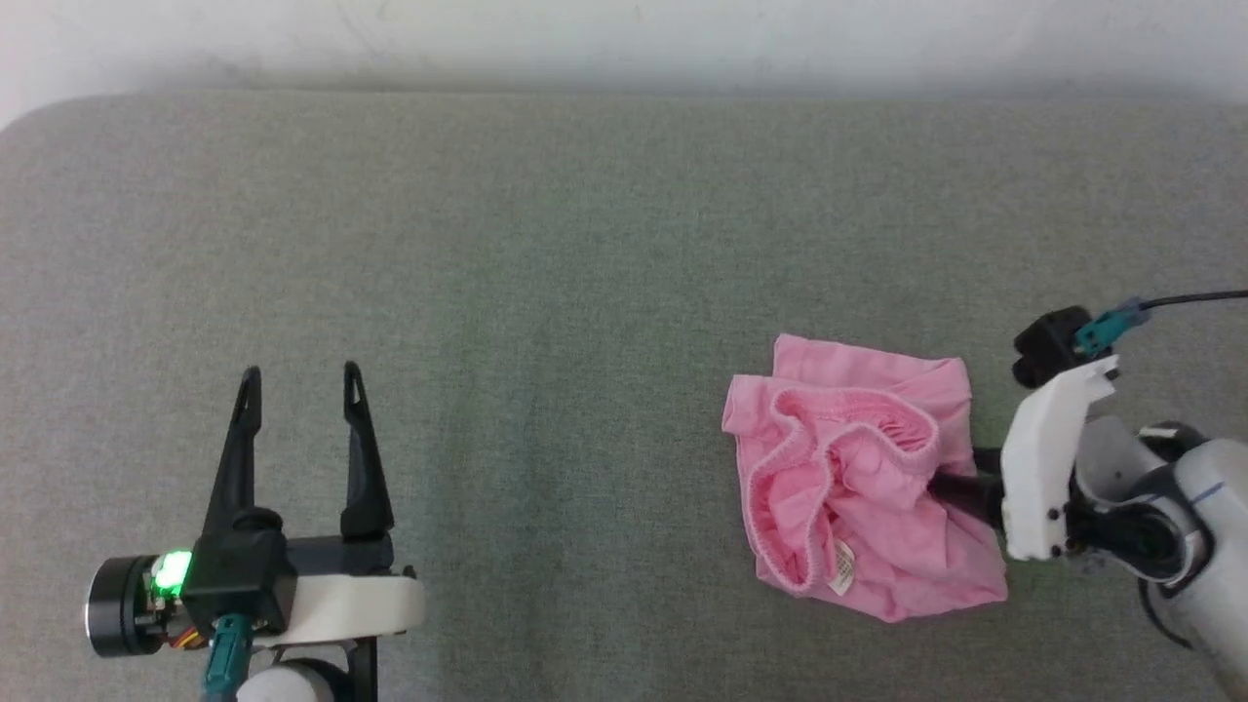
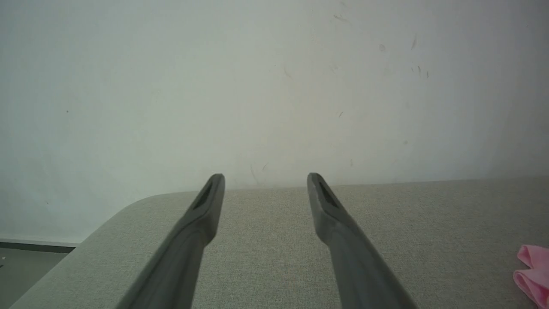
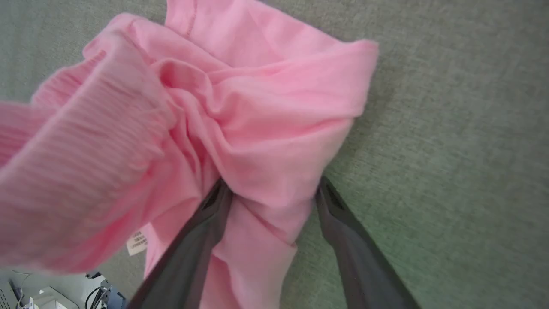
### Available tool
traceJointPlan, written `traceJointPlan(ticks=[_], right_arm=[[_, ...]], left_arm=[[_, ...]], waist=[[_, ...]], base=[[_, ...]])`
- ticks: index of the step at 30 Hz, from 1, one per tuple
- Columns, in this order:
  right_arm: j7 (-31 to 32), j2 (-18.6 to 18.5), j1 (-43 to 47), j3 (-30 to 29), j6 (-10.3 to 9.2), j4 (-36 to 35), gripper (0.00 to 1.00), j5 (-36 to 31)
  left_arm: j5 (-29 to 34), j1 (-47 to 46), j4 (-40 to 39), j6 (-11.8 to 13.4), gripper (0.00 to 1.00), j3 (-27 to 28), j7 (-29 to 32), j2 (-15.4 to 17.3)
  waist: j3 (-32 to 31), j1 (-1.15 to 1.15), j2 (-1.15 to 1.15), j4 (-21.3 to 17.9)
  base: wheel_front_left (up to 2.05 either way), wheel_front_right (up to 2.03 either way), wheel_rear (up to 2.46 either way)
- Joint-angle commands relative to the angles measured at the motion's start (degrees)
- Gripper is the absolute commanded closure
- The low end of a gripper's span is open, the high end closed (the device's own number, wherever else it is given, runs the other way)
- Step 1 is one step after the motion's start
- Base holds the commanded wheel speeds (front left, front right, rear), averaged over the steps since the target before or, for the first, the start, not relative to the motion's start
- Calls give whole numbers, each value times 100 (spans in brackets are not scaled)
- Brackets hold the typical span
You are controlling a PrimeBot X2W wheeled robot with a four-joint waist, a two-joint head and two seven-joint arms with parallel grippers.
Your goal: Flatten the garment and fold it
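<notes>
Garment (image 1: 877, 526) lies crumpled, pink, waistband (image 1: 829, 456) puckered, white label (image 1: 841, 568) showing.

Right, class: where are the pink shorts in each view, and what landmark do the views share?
Head view: shorts lower right, on the grey surface.
Left wrist view: bottom right corner, just an edge.
Right wrist view: centre and left, close up.
Shared landmark: the grey surface under them.

surface: grey-green fabric-covered top (image 1: 585, 244) | on it: crumpled pink shorts (image 1: 877, 526), right side
</notes>
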Motion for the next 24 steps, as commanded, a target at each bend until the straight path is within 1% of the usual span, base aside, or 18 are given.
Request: traceJointPlan(ticks=[1,4,7,8,9,12,15,19,24], right_arm=[[-94,89,-92,166,-5,178,0,-46],[-236,259,-68,495,-5,514,0,-71],[-345,309,-55,883,-5,597,0,-46],[-445,296,-80,984,-5,594,26,-54],[-560,296,-108,1046,-5,586,100,-19],[-933,203,-279,1224,-5,511,100,-31],[-1266,74,-491,1441,-5,257,100,-66],[-1607,-163,-837,1770,-5,-284,100,-168],[-1755,-616,-1293,2065,-5,-831,100,-340]], left_arm=[[52,-114,19,-41,0,-30,-28,-38],[56,-183,53,-40,0,-56,-28,-52],[51,-189,82,-25,0,-50,-28,-59],[48,-169,90,-12,0,-32,-28,-58],[43,-139,95,3,0,-8,-28,-55],[32,-45,120,28,0,62,-28,-35],[27,45,131,53,0,135,-28,-14],[-11,179,66,133,0,329,-28,-2],[-11,208,-84,158,0,478,-28,2]], waist=[[175,-1,0,72],[219,-1,0,100],[197,-1,0,91],[173,-1,0,67],[143,-1,0,33],[25,-1,0,-98],[-98,-1,0,-294],[-176,-1,0,-717],[-18,-1,0,-1321]], base=[[0,0,0],[0,0,0],[0,0,0],[0,0,0],[0,0,0],[0,0,0],[0,0,0],[0,0,0],[0,0,0]])
